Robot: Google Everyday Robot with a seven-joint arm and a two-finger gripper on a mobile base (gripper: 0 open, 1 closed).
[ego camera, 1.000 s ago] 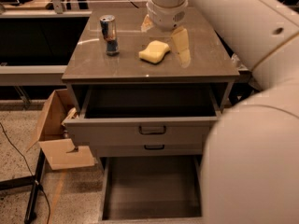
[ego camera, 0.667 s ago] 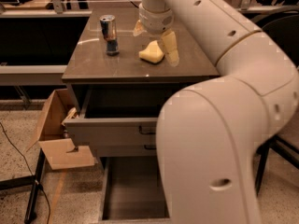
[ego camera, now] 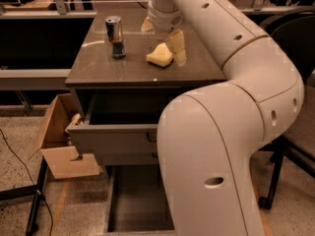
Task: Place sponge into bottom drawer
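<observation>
The sponge (ego camera: 160, 55), a small pale yellow foam block, lies on the cabinet top (ego camera: 98, 63) right of centre. My gripper (ego camera: 162, 36) hangs just above and behind it, open, with one finger (ego camera: 177, 44) at the sponge's right side and the other (ego camera: 146, 24) behind it to the left. It holds nothing. The bottom drawer (ego camera: 138, 200) is pulled out near the floor, showing a flat dark floor. My arm hides its right part.
A metal can (ego camera: 114, 36) stands on the cabinet top left of the sponge. The tall top drawer (ego camera: 113, 134) is pulled out. An open cardboard box (ego camera: 61, 141) sits on the floor at the left. A dark chair (ego camera: 295, 82) stands at the right.
My arm has swung across the front of the view and now hides the right side of the drawers. The gripper has shifted slightly left over the sponge, which has not moved.
</observation>
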